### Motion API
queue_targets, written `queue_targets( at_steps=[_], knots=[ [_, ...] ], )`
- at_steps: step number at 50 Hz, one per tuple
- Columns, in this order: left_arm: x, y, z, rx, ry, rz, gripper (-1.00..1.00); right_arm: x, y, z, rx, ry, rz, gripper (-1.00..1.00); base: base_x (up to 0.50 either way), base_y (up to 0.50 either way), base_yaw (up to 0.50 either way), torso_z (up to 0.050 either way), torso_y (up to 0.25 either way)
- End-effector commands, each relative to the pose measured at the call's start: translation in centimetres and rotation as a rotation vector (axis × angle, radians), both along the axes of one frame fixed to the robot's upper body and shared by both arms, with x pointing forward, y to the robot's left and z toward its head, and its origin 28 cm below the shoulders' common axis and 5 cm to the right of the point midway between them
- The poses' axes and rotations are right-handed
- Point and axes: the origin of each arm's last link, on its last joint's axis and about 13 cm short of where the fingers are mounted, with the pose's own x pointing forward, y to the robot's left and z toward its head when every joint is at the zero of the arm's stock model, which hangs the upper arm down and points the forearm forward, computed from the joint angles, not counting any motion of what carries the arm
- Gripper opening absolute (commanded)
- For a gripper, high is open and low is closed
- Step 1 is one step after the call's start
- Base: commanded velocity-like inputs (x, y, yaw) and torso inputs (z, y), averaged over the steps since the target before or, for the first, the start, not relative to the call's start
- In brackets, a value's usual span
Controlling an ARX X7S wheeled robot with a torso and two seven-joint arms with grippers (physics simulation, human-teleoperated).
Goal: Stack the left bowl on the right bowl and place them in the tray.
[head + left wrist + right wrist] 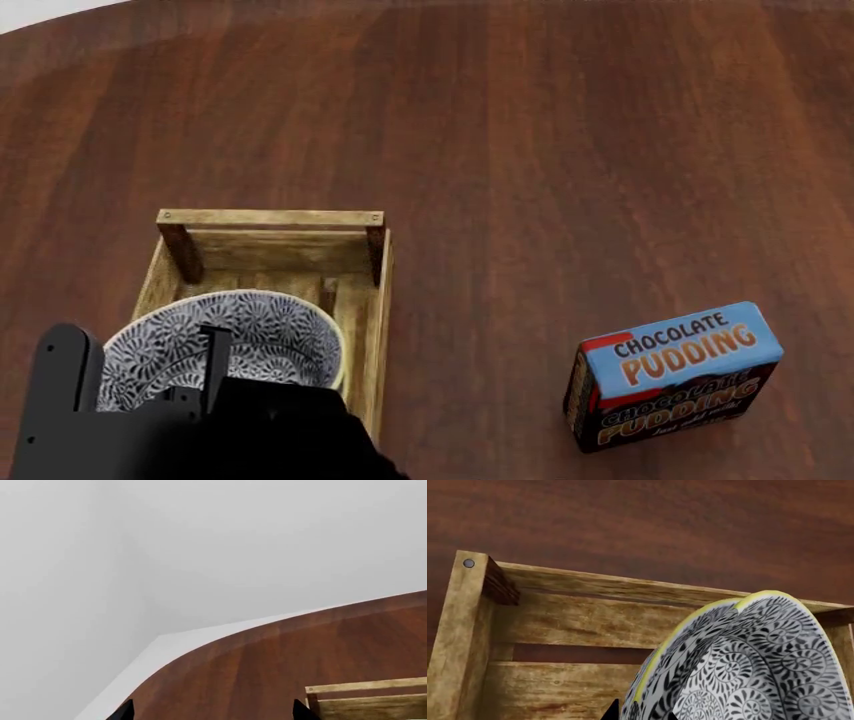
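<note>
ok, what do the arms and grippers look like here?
All matte black, with no cables or markings visible. The head view shows one arm as flat plates with rounded corners and a few small holes, over a bulky body. The wrist views show only the pointed black fingertips of the left gripper and right gripper.

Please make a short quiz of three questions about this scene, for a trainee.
1. True or false: the box stands on the table, outside the tray.
2. Where is the bowl? A: in or just over the tray. B: on the box. C: at the far edge of the table.
3. Fill in: in the left wrist view, the left claw is ___ (open or shut).

Key: 1 true; 2 A; 3 open.
</note>
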Motion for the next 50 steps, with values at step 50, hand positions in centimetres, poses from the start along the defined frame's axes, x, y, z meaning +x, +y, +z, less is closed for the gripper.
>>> queue_targets(
  at_steps=[50],
  knots=[
    [-0.1,0.1,0.1,0.001,-0.005,0.003,1.0,0.5,-0.6,-4.1,-0.005,0.11,-0.013,-1.0,0.0,0.0,0.0,0.0,0.001]
  ],
)
